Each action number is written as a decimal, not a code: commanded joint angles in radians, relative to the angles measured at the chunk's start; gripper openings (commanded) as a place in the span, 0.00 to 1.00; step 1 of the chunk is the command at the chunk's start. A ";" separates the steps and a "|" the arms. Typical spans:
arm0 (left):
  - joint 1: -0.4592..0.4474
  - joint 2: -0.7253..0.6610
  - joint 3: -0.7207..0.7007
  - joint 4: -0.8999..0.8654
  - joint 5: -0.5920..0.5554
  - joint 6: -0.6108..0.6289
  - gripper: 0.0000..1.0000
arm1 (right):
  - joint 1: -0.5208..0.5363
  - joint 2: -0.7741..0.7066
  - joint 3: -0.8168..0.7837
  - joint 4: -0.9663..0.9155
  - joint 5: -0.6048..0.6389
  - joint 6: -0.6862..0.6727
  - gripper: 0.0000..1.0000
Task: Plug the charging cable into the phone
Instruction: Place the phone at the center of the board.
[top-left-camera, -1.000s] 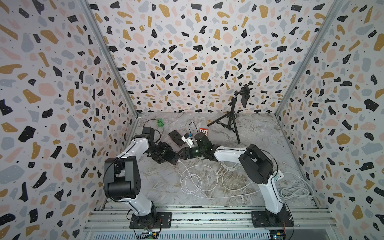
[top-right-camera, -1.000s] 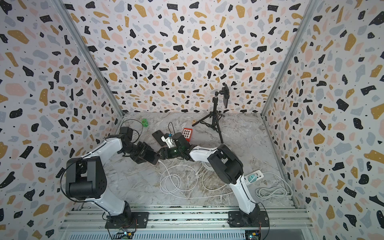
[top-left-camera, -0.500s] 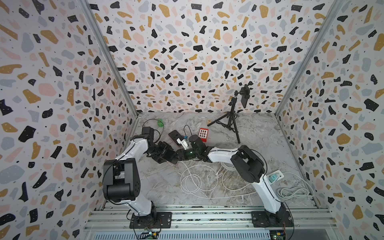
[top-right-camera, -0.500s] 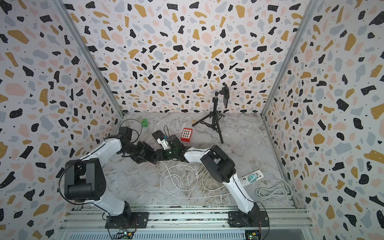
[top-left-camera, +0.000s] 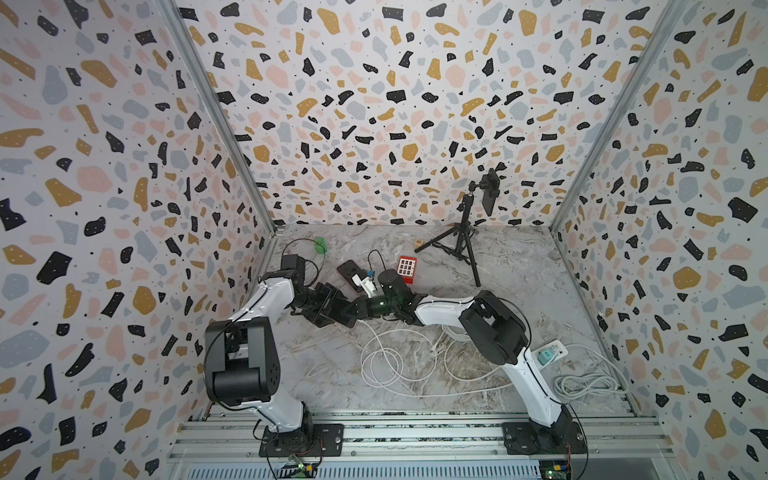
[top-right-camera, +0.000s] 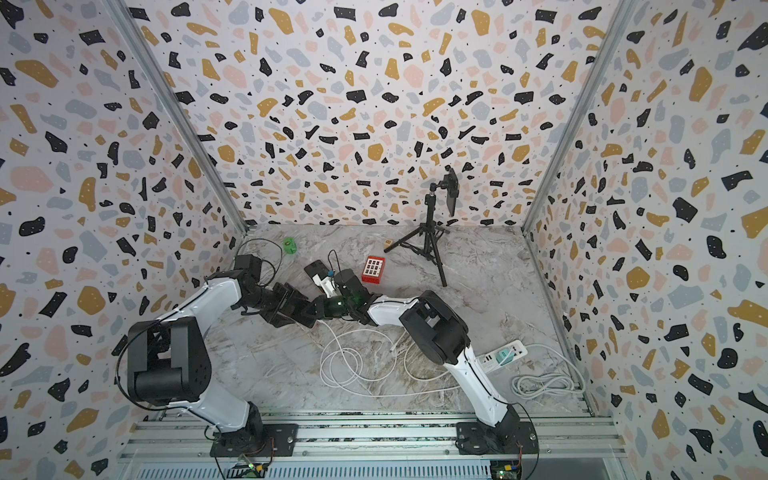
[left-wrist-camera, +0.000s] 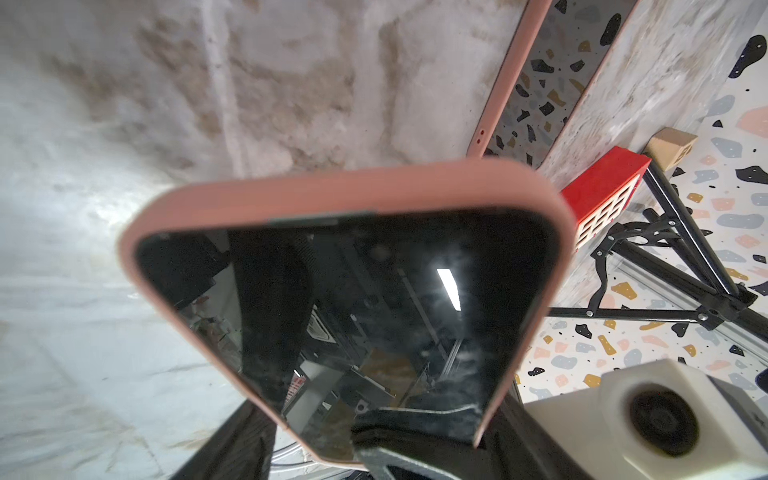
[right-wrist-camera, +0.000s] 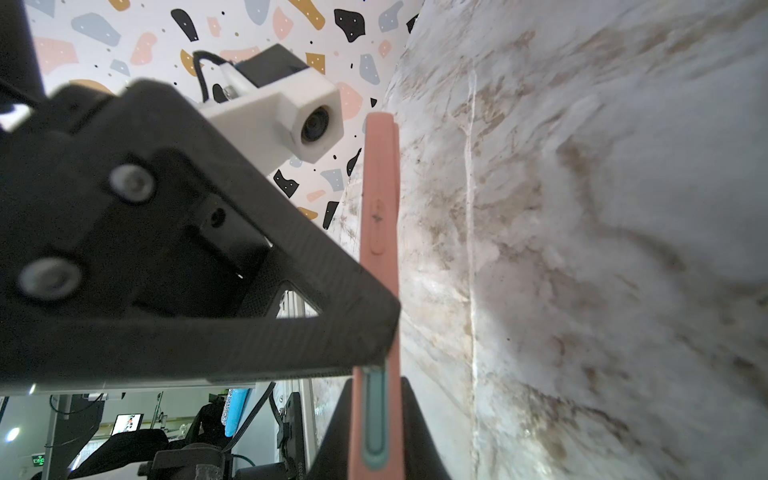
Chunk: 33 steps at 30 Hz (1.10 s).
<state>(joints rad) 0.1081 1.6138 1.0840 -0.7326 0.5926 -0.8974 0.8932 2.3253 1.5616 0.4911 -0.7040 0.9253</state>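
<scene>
A phone (left-wrist-camera: 353, 307) in a pink case with a dark screen is held off the marble table between both grippers. My left gripper (left-wrist-camera: 374, 440) is shut across its width near one end. My right gripper (right-wrist-camera: 376, 436) is shut on its long side edge (right-wrist-camera: 378, 232), with a black finger against each face. In both top views the two grippers meet at mid left, left gripper (top-left-camera: 328, 309) and right gripper (top-left-camera: 355, 309). The white charging cable (top-left-camera: 382, 357) lies in loose loops on the table in front of them, held by neither gripper. Its plug end does not show.
A second pink-cased phone (top-left-camera: 348, 270) lies flat just behind the grippers, beside a red keypad box (top-left-camera: 406, 266). A black tripod (top-left-camera: 465, 245) stands at the back right. At the right are a power strip (top-left-camera: 550, 353) and a coiled white cord (top-left-camera: 586, 382). A green object (top-left-camera: 320, 245) lies at the back left.
My right gripper has moved left to the left gripper and shut on the phone's edge. The left gripper has kept hold of the phone in place.
</scene>
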 joint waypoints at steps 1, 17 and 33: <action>0.036 -0.046 0.017 0.020 0.037 -0.002 0.79 | 0.004 -0.056 -0.050 0.100 -0.010 0.073 0.01; 0.095 -0.051 0.079 0.063 0.089 0.009 0.94 | -0.021 -0.103 -0.218 0.357 0.153 0.255 0.00; 0.247 0.046 0.193 -0.083 0.008 0.214 0.96 | 0.121 0.009 -0.078 0.368 0.388 0.494 0.02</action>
<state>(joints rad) 0.3309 1.6398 1.2453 -0.7605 0.6266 -0.7532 0.9939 2.3260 1.3895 0.7864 -0.3271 1.3808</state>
